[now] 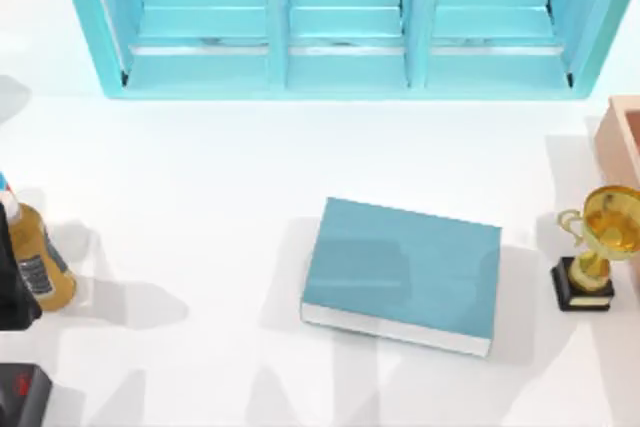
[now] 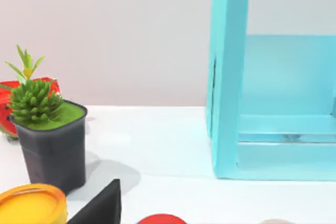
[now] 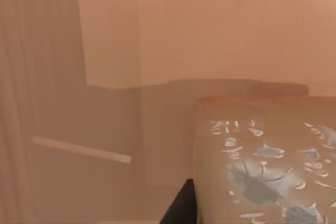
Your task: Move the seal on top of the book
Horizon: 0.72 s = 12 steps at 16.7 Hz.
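Observation:
The book (image 1: 402, 272), teal-blue with white page edges, lies flat near the table's middle with nothing on its cover. The seal (image 3: 262, 156) is a tan block with pale flecked marks, very close in the right wrist view, in front of salmon-coloured walls. A dark part of my right gripper (image 3: 181, 205) lies against the block's side. My left arm (image 1: 15, 287) sits parked at the table's far left, beside an amber bottle (image 1: 45, 267).
A turquoise shelf unit (image 1: 345, 22) spans the back. A gold trophy (image 1: 600, 242) on a black base stands right of the book, below a salmon box (image 1: 625, 137) at the right edge. A potted succulent (image 2: 50, 140) and a red object (image 2: 8, 108) stand left of the shelf.

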Tool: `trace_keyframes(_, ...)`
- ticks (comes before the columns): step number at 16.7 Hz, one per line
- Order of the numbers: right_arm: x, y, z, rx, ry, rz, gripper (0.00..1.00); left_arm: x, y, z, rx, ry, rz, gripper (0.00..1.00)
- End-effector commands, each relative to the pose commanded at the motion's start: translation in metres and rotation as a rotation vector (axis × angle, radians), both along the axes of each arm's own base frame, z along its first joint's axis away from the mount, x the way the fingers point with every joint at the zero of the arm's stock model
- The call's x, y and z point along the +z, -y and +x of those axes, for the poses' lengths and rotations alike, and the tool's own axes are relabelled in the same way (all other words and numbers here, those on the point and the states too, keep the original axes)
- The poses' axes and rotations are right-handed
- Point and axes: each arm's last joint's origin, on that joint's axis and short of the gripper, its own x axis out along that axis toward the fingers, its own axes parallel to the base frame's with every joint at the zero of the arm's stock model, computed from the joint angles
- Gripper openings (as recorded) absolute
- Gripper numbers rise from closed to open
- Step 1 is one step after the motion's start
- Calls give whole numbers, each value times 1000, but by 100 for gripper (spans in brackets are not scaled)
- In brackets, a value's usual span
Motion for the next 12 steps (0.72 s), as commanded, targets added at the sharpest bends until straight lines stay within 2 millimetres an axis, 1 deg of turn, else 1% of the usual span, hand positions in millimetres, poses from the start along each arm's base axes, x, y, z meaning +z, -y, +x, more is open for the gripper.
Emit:
trace_keyframes(3, 28, -5, 2, -34, 7, 4, 0, 0, 0, 0, 0, 0, 0, 100)
trace_keyframes(7, 65, -19, -2, -91, -52, 27, 0, 0, 0, 0, 0, 0, 0, 100)
trace_keyframes(10, 85, -36, -5, -126, -125, 41, 0, 0, 0, 0, 0, 0, 0, 100)
trace_keyframes(12, 96, -53, -5, -130, -158, 40, 0, 0, 0, 0, 0, 0, 0, 100)
